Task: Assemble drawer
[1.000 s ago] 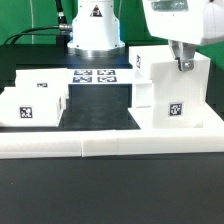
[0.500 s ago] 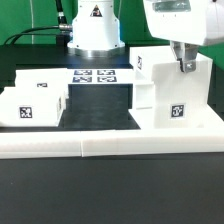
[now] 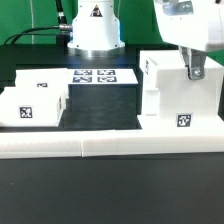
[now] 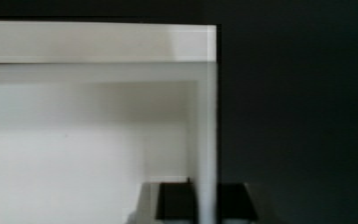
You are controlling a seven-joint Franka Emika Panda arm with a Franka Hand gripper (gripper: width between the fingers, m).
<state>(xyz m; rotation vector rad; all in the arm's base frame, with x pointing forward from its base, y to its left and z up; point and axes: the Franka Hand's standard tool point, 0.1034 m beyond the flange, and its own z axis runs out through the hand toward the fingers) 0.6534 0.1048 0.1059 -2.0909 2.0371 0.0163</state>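
Note:
The tall white housing (image 3: 170, 95) of the drawer stands at the exterior view's right, with a square tag low on its front. My gripper (image 3: 195, 70) reaches down onto its top edge at the right and is shut on its thin side wall. In the wrist view the wall (image 4: 208, 120) runs between my two dark fingers (image 4: 172, 200), and my gripper (image 4: 204, 203) pinches it. A smaller white tray (image 3: 35, 100) with tags sits at the exterior view's left, far from my gripper.
The long low white border wall (image 3: 110, 146) runs along the front, close to the housing's base. The marker board (image 3: 95, 76) lies flat at the back centre, before the robot base (image 3: 95, 30). Dark table shows between tray and housing.
The housing and my gripper have shifted together to the exterior view's right and a little toward the front wall. The tray has not moved.

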